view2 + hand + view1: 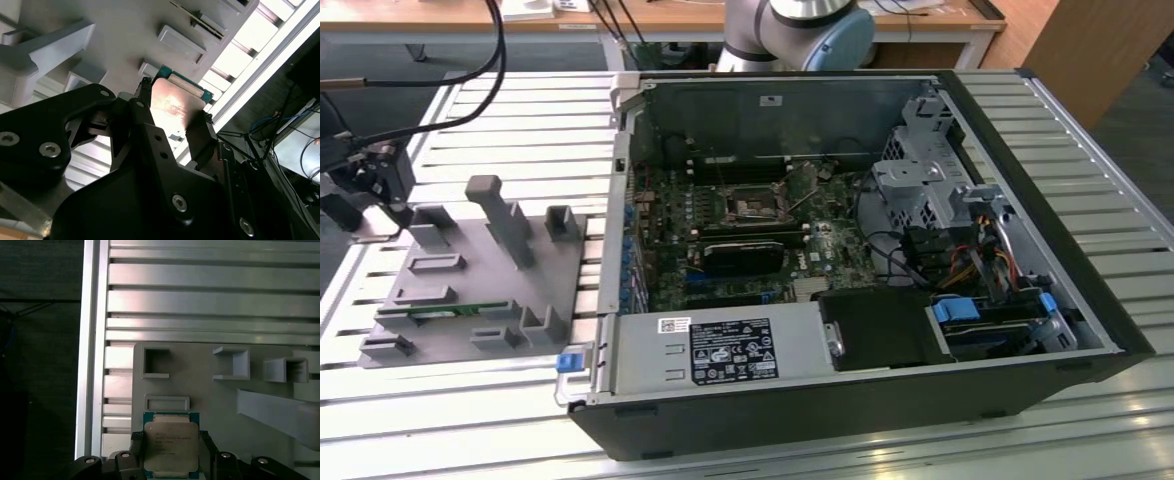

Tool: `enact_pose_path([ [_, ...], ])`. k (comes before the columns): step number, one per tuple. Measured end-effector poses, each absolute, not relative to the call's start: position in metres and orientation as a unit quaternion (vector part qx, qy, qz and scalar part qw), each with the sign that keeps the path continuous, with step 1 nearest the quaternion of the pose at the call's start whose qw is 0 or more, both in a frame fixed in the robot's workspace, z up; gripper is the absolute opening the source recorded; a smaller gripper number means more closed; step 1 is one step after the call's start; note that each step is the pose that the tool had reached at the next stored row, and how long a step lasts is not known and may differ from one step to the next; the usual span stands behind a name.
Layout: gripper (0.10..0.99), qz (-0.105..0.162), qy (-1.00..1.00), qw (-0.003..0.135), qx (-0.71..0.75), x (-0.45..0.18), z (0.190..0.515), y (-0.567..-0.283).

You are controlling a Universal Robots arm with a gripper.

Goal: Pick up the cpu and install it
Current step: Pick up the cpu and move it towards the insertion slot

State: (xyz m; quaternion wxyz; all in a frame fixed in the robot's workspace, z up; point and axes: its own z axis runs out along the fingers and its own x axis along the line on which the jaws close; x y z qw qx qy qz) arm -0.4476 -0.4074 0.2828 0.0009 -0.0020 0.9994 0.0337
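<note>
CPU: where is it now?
In both wrist views the silver-topped square CPU chip sits gripped in the black tool, above the grey fixture tray at the exterior view's left.

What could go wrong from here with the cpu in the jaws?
The jaws pinch the cpu only at its thin edges, so it might slip or tilt. The tray's tall posts stand close by and could catch it on the way out. The socket lies deep inside the case, near loose cables, so the arm could snag there.
</note>
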Motion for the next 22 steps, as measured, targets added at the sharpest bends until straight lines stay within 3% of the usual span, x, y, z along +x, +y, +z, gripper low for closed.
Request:
enact_pose_path([
  [22,0.525,0.034,0.999,0.001,-0.002,-0.448,0.322,-0.405],
])
